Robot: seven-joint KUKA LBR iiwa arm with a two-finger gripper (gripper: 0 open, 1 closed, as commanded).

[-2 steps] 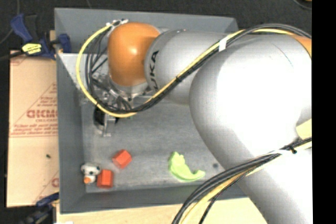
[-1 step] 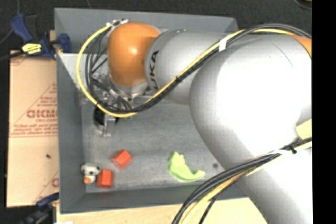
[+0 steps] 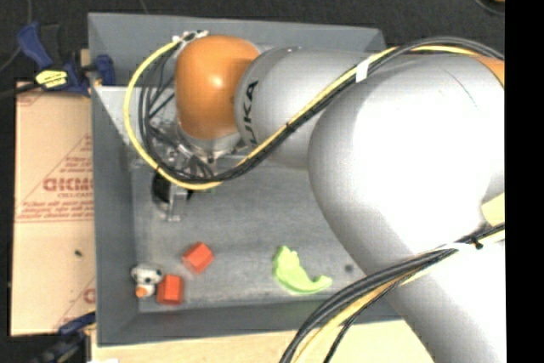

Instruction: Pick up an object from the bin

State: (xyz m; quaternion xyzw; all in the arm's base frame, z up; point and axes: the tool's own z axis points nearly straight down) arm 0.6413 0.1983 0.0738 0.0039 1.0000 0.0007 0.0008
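Note:
My gripper (image 3: 170,198) hangs low at the left side of the bin, under the orange wrist cover, with dark finger parts showing just above the floor. Nothing shows between them. A small red-orange cube (image 3: 198,257) lies on the floor below and slightly right of the gripper. Another red-orange block (image 3: 171,290) sits near the front left corner, and a small white and black piece with an orange tip (image 3: 145,280) lies touching its left side.
A light green curved piece (image 3: 297,273) lies at the front middle of the bin floor. The large silver arm covers the right and rear of the bin, with cables looped round the wrist.

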